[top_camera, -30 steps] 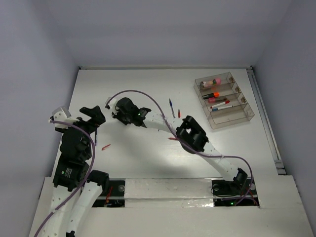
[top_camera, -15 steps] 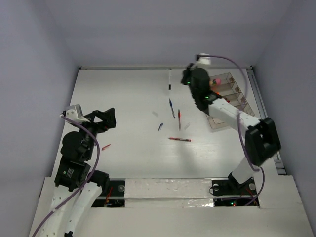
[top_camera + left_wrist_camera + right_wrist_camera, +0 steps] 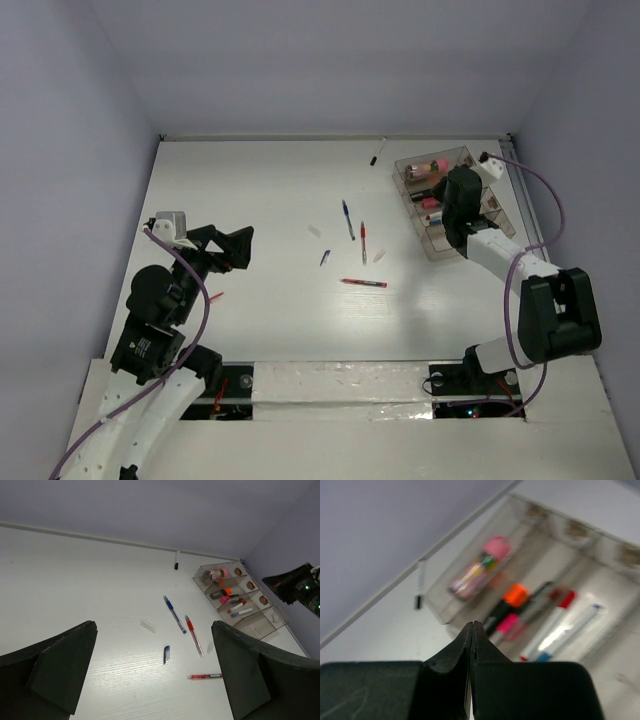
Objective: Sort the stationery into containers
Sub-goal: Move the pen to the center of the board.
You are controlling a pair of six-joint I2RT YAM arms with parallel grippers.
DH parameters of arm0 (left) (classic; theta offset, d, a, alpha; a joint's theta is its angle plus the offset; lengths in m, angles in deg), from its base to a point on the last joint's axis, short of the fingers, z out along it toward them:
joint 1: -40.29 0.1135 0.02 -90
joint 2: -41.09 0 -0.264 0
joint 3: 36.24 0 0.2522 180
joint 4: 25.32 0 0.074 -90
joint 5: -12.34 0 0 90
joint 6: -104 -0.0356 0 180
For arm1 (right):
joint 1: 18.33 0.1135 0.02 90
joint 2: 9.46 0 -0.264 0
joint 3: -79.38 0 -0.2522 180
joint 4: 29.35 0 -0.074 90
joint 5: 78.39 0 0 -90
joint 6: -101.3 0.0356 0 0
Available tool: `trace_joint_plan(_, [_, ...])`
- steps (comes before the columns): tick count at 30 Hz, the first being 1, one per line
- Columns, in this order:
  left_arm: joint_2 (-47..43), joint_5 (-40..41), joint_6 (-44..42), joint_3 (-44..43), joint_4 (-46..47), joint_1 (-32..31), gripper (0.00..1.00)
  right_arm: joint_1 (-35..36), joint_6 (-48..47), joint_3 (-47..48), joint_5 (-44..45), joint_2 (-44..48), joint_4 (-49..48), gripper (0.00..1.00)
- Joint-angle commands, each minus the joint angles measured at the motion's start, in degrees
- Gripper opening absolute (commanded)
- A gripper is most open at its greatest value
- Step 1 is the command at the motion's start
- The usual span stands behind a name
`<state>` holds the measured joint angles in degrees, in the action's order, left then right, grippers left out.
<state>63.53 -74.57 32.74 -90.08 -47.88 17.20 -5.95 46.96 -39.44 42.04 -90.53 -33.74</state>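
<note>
The right fingers [image 3: 451, 656] are clenched tip to tip on nothing, poised over the clear four-compartment organiser [image 3: 257, 626] at the far right of the desk [image 3: 250, 180]. The left fingers [image 3: 65, 655] are spread wide and empty over the near left, well apart from every item. The organiser is partly filled. A stubby pink cylinder [image 3: 220, 573] lies in its farthest compartment, with an orange-capped highlighter [image 3: 223, 592] and a pink highlighter [image 3: 506, 624] in the next. A red-capped marker [image 3: 236, 605] and a blue-tipped marker [image 3: 241, 613] lie in the third, and the nearest looks almost bare. Still loose at mid-desk are a blue pen [image 3: 346, 219] and a red pen [image 3: 362, 241] just beside it. A second red pen [image 3: 364, 283] lies nearer, with a short blue piece [image 3: 325, 257] and two small white pieces [image 3: 314, 231] close by. A white marker with a black end [image 3: 375, 153] lies at the far edge and a small red item [image 3: 213, 297] near the left arm. I judge the sorting about half done. Half a second ago the right arm reached past the organiser's far-left corner; now it sits over the compartments. The far-edge marker now lies farther right and tilted. A second ago that arm stretched across toward the left of the desk. The left arm has edged rightward; the pens have not moved.
</note>
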Motion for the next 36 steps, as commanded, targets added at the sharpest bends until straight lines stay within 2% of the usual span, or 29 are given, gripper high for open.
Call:
trace_joint_plan(1, [0.2,-0.6,-1.0,-0.1,3.0,-0.3,0.99,0.6,-3.9,10.6,-13.4,-5.5,0.8,0.0])
trace_joint_plan(4, [0.1,-0.4,-1.0,-0.2,2.8,-0.3,0.99,2.4,-6.9,15.9,-16.0,-10.7,3.9,0.0])
trace_joint_plan(6, [0.6,-0.5,-1.0,-0.3,2.9,-0.3,0.99,3.8,-8.8,23.1,-16.6,-14.1,7.2,0.0])
trace_joint_plan(10, [1.0,-0.4,-1.1,-0.4,2.6,-0.3,0.99,6.4,-11.8,41.0,-16.8,-26.8,21.4,0.06])
trace_joint_plan(12, [1.0,-0.2,-1.1,-0.4,2.5,-0.3,0.99,7.3,-12.5,50.3,-15.2,-34.5,27.2,0.19])
trace_joint_plan(14, [1.0,0.0,-1.1,-0.4,2.4,-0.3,0.99,7.3,-11.9,55.7,-14.4,-38.9,31.2,0.37])
trace_joint_plan(18, [1.7,-0.5,-1.1,-0.4,2.6,-0.3,0.99,7.8,-11.1,67.9,-14.0,-48.2,35.6,0.52])
trace_joint_plan(19, [1.8,-0.6,-1.0,-0.4,2.6,-0.3,0.99,7.8,-10.9,73.6,-14.3,-52.2,36.8,0.55])
trace_joint_plan(23, [2.3,-0.8,-1.2,-0.4,2.6,-0.3,0.99,8.5,-11.1,87.5,-12.4,-61.9,43.9,0.55])
trace_joint_plan(26, [2.3,-0.7,-1.2,-0.5,2.6,-0.3,0.99,8.5,-11.1,92.8,-9.5,-66.6,45.3,0.55])
trace_joint_plan(32, [2.5,-1.0,-1.2,-0.5,2.6,-0.3,0.99,8.5,-11.8,92.5,-4.2,-68.3,44.3,0.55])
trace_joint_plan(36, [2.4,-1.0,-1.2,-0.6,2.5,-0.3,0.99,8.5,-11.5,93.7,-5.3,-71.3,45.2,0.54])
